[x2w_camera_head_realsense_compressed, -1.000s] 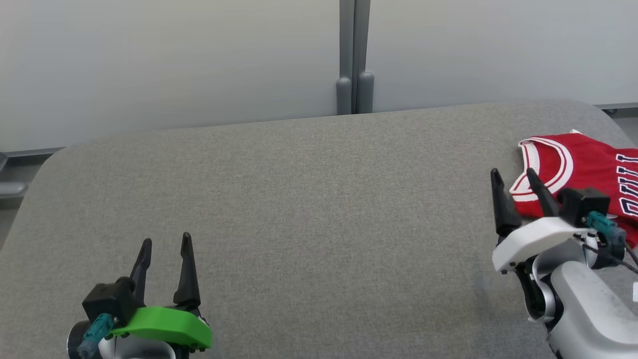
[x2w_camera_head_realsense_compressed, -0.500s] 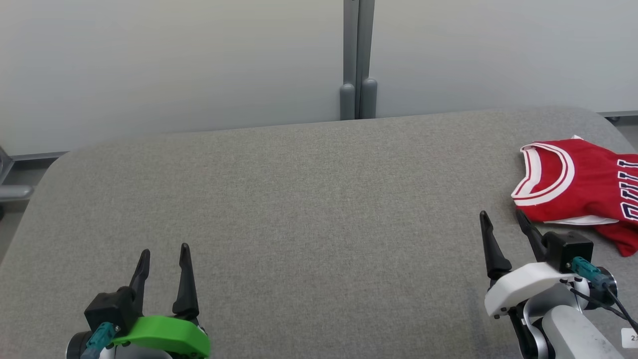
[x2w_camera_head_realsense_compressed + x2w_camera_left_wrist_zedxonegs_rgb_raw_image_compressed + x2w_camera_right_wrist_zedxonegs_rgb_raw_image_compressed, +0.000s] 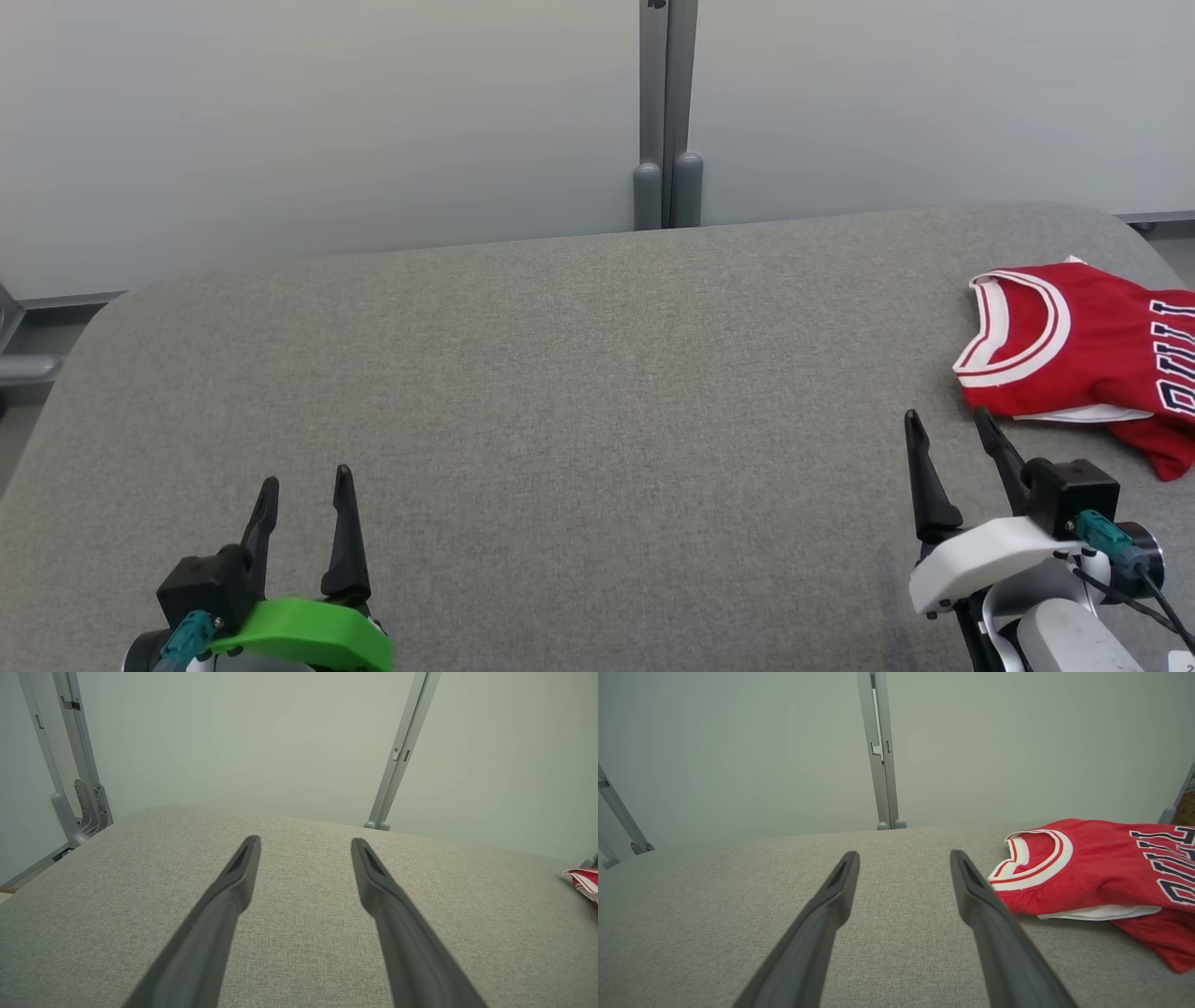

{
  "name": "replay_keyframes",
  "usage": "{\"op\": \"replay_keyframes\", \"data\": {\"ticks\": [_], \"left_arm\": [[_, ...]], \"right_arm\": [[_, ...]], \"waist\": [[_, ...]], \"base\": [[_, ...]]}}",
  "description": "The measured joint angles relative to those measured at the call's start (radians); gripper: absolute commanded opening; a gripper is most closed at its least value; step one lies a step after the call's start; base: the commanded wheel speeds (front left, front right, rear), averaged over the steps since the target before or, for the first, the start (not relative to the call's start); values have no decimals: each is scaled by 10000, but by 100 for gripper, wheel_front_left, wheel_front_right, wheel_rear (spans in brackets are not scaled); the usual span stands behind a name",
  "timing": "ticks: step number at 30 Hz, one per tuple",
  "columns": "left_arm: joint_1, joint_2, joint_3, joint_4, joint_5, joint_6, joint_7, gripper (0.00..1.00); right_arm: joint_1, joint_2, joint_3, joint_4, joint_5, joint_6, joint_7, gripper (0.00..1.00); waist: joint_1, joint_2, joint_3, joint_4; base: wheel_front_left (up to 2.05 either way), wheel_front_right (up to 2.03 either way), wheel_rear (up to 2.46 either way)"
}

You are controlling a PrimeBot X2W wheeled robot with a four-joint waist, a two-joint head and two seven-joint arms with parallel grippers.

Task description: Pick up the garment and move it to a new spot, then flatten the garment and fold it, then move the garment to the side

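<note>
A red fabric jersey with a white-trimmed neckline (image 3: 1092, 350) lies near the right edge of the grey cloth-covered table (image 3: 560, 373). The right gripper (image 3: 947, 417) hovers just beside it and the left gripper (image 3: 306, 478) well apart, both empty with fingers spread.

Lab-like: grey padded table (image 3: 560, 373), partition panels (image 3: 280, 121)

left claw (image 3: 307, 475): black, green mount (image 3: 299, 637), teal plug (image 3: 185, 637) | right claw (image 3: 945, 415): black, white mount (image 3: 980, 560), grey forearm (image 3: 1064, 646)

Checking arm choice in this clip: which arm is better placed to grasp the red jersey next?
Right, most likely. The right gripper is open, just short of the collar of the red jersey; the left gripper, also open, sits across the grey table, far from it.
</note>
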State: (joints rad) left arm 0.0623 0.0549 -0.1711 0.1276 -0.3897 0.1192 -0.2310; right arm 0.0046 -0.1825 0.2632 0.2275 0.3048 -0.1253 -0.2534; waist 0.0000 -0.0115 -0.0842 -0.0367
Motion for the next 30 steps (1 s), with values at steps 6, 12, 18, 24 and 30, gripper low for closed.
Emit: {"op": "replay_keyframes", "data": {"ticks": [6, 12, 18, 24, 30], "left_arm": [[3, -2, 0, 12, 2, 0, 0, 100], [4, -4, -2, 25, 88, 0, 0, 100], [5, -6, -4, 61, 171, 0, 2, 100], [5, -8, -4, 105, 190, 0, 6, 100], [5, -10, -2, 128, 190, 0, 13, 100]], "right_arm": [[253, 205, -178, -232, -163, 0, 0, 100], [335, 261, -324, -437, -311, 0, 0, 100], [501, 330, -422, -608, -516, 0, 0, 100], [666, 449, -502, -727, -610, 0, 0, 100], [704, 531, -566, -842, -683, 0, -2, 100]], "waist": [[0, 1, 15, -5], [0, 0, 27, 6], [0, 0, 43, 25], [0, 0, 55, 45], [0, 0, 60, 56]], "base": [[0, 0, 0], [0, 0, 0], [0, 0, 0], [0, 0, 0], [0, 0, 0]]}}
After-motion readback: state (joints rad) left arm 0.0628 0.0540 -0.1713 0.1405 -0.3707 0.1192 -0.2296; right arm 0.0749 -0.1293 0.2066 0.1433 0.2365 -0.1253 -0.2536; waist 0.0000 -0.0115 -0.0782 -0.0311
